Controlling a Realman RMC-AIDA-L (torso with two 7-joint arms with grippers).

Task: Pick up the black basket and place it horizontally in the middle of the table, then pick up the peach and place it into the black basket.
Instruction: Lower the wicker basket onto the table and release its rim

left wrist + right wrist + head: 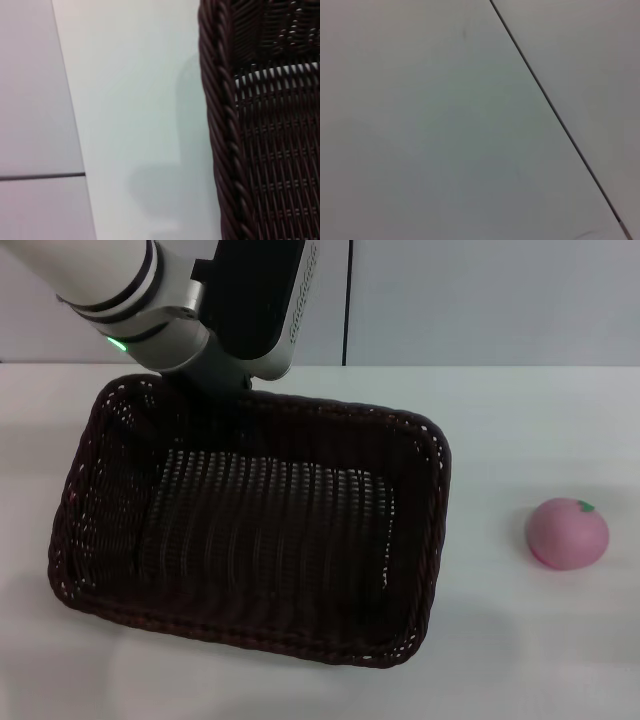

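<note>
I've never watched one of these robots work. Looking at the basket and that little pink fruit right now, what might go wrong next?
1. The left arm is at the far rim of the black basket. The basket looks skewed, so it may end up crooked, not horizontal.
2. The peach is round and sits loose on the table to the right of the basket; a nudge might roll it away.
3. The right gripper is out of sight, so its reach for the peach cannot be judged.

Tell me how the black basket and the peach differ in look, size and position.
The black basket is dark, woven and rectangular; the peach is pink, smooth and round. The basket is far larger than the peach. The basket sits left of centre below the left arm; the peach lies apart to its right, outside it. Both rest on the white table.
</note>
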